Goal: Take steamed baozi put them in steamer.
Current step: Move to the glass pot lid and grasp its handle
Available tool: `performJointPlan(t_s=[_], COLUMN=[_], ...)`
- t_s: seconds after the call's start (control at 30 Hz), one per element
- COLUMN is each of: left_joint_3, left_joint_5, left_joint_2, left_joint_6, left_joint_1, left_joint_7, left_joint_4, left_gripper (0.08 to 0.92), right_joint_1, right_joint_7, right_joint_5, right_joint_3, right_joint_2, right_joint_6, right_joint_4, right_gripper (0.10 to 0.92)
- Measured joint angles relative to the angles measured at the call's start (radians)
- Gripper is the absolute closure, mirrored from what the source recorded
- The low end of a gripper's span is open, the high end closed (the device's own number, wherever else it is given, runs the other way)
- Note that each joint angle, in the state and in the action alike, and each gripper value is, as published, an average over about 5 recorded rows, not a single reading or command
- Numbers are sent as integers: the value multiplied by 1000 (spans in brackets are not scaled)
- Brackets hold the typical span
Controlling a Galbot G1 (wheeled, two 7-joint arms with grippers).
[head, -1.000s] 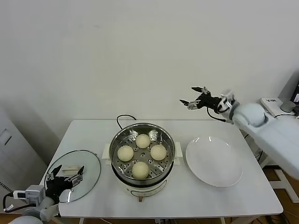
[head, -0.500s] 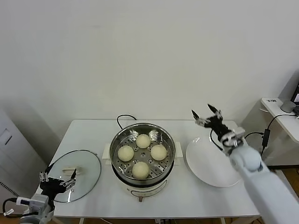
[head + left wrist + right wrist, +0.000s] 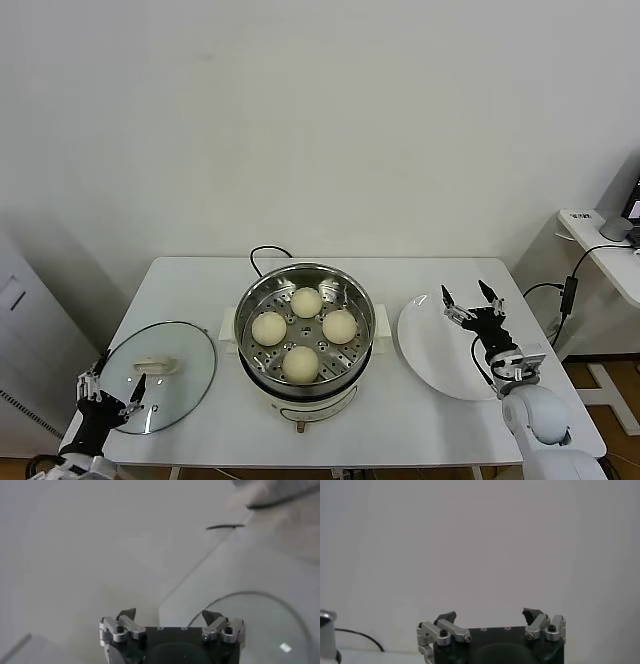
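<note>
All four baozi (image 3: pixel 305 332) sit inside the steamer (image 3: pixel 304 338), mid-table (image 3: pixel 400 420). The right gripper (image 3: pixel 473 303) hangs with fingers spread, empty, above the plate (image 3: pixel 440 365) near the right edge. The left gripper (image 3: pixel 108 388), also spread and empty, is low at the front-left corner by the lid (image 3: pixel 160 365).

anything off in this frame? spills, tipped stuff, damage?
Nothing stands out. Four steamed baozi sit upright and spaced apart on the perforated tray of the steamer. The glass lid lies flat on the table beside it, the white plate is bare. No spills or damage visible.
</note>
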Motion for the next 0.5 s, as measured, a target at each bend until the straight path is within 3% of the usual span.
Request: performJointPlan(t_s=[0.5], left_joint_3=[-5], left_joint_5=[482], left_joint_2=[-42], left_joint_6=[-190], left_joint_1=[-121], left_joint_7=[-112], left_joint_4=[241], left_gripper=[177], right_joint_1=[-48], right_joint_7=[-25], right_joint_5=[-62], right_joint_3=[68], right_joint_2=[64], right_joint_6=[25], right_joint_4=[-32], right_gripper=[203])
